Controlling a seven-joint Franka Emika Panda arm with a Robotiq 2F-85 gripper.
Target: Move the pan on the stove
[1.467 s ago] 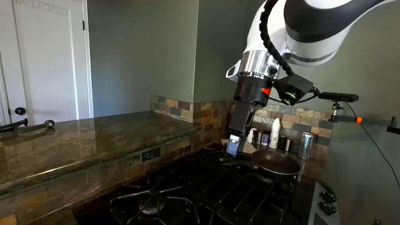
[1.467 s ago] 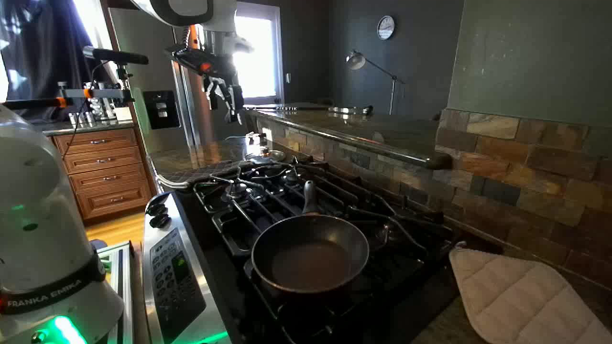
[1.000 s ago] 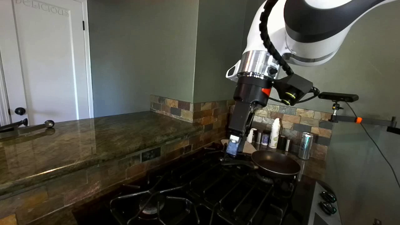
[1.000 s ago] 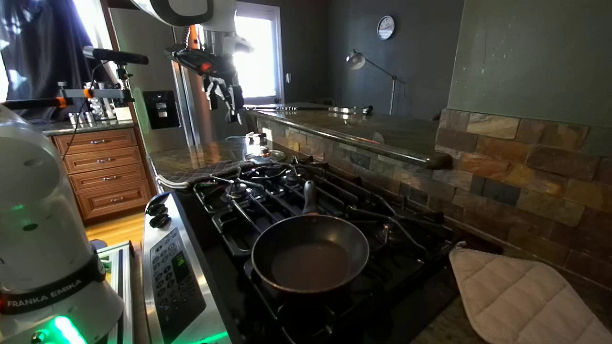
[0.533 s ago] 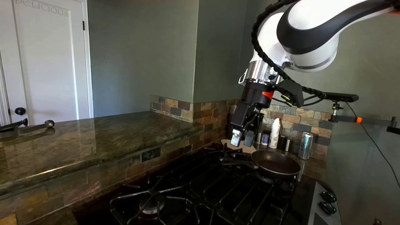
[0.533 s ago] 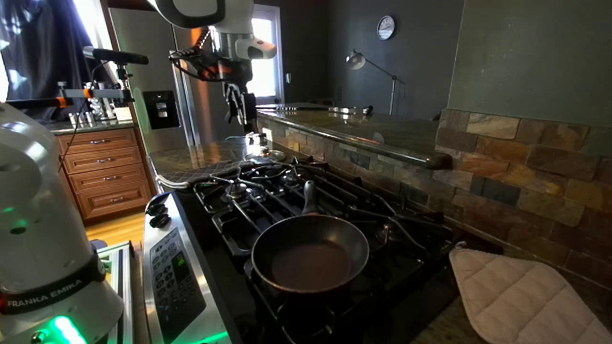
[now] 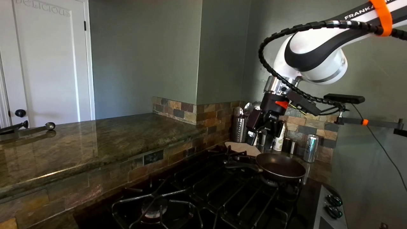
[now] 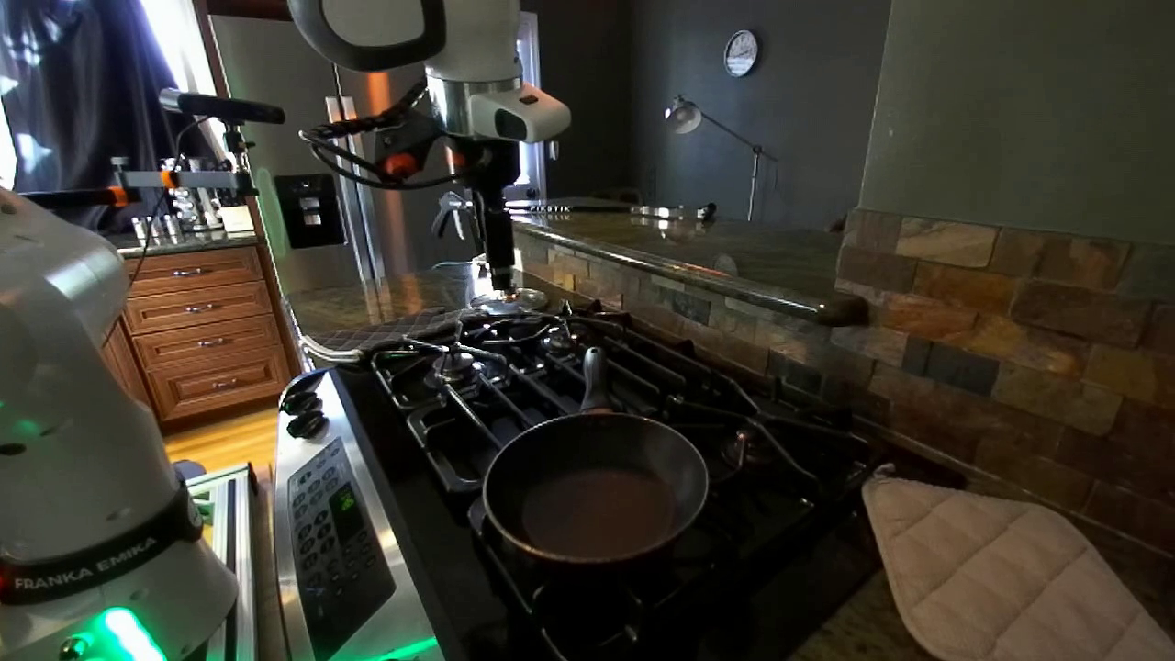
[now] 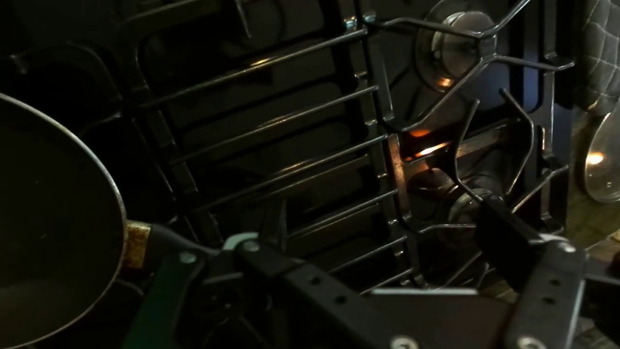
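The pan, round and dark with a shiny rim, sits on the stove grates at the end near the pale pot holder; it shows in both exterior views [image 7: 279, 168] [image 8: 597, 500] and partly at the left of the wrist view [image 9: 53, 218]. Its dark handle [image 8: 595, 381] points along the stove, away from the pot holder. The black stove [image 8: 514, 395] has cast-iron grates [image 9: 271, 123]. My gripper [image 7: 260, 140] [image 8: 477, 252] hangs in the air above the stove, apart from the pan. Its fingers are wide apart and empty in the wrist view [image 9: 387, 220].
A pale pot holder [image 8: 1010, 569] lies beside the stove. A utensil holder [image 7: 239, 128], a steel canister [image 7: 311, 148] and several bottles stand behind the pan. A raised stone counter [image 7: 111, 140] runs along the stove. A glass lid [image 9: 605, 155] lies at the far end.
The arm has moved, and my gripper has shifted rightward in both exterior views while turning, so its two fingers now show apart. The utensil holder has come into sight. The pan has not moved.
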